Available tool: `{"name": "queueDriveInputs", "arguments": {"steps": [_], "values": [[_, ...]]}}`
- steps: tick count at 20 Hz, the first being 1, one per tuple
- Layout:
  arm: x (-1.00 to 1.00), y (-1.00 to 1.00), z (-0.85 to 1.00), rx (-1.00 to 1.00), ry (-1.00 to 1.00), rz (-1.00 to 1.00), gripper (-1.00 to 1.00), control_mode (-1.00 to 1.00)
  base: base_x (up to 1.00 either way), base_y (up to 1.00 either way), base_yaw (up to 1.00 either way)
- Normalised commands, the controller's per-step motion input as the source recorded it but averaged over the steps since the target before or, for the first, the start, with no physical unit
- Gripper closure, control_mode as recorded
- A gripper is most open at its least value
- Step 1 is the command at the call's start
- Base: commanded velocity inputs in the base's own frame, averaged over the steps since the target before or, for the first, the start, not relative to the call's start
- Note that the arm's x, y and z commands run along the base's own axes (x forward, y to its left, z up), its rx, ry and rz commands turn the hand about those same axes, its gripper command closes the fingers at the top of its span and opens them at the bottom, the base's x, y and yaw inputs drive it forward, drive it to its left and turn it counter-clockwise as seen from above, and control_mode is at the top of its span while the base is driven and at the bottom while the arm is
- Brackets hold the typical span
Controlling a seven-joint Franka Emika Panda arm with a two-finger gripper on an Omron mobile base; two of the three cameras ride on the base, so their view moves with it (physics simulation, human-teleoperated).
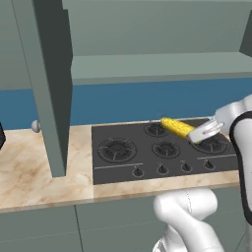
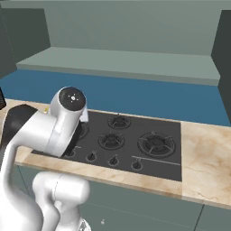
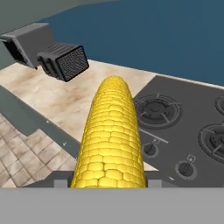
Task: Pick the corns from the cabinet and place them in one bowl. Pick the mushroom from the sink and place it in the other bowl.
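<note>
Bumpy yellow corn [image 3: 111, 135], slight sheen. Matt black hob [image 1: 162, 150], cast-looking burners. Marbled beige stone counter [image 1: 29, 172], smooth. Matt grey-green cabinet [image 1: 147, 64]. Flat blue backsplash [image 2: 135, 99].

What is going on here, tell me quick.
The robot arm is carrying a corn cob. Its gripper is shut on one end of the cob and holds it in the air over the black stovetop, with the cob sticking out from the hand. The cabinet above has its door swung open. The marble counter runs along both sides of the stove.
</note>
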Motion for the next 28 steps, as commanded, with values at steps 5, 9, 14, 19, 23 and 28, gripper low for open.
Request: {"name": "queueDriveInputs", "arguments": {"steps": [5, 9, 14, 19, 23, 28], "values": [[0.07, 0.01, -0.17, -0.11, 0.0, 0.0, 1.0, -1.0, 0.0, 0.0, 0.0], [0.0, 0.0, 0.0, 0.0, 0.0, 0.0, 1.0, 1.0, 0.0, 0.0, 0.0], [0.0, 0.0, 0.0, 0.0, 0.0, 0.0, 1.0, 1.0, -0.19, 0.0, 0.0], [0.0, 0.0, 0.0, 0.0, 0.0, 0.0, 1.0, 1.0, -0.52, 0.0, 0.0], [0.0, 0.0, 0.0, 0.0, 0.0, 0.0, 1.0, 1.0, -0.57, 0.0, 0.0], [0.0, 0.0, 0.0, 0.0, 0.0, 0.0, 1.0, 1.0, -0.39, 0.0, 0.46]]}}
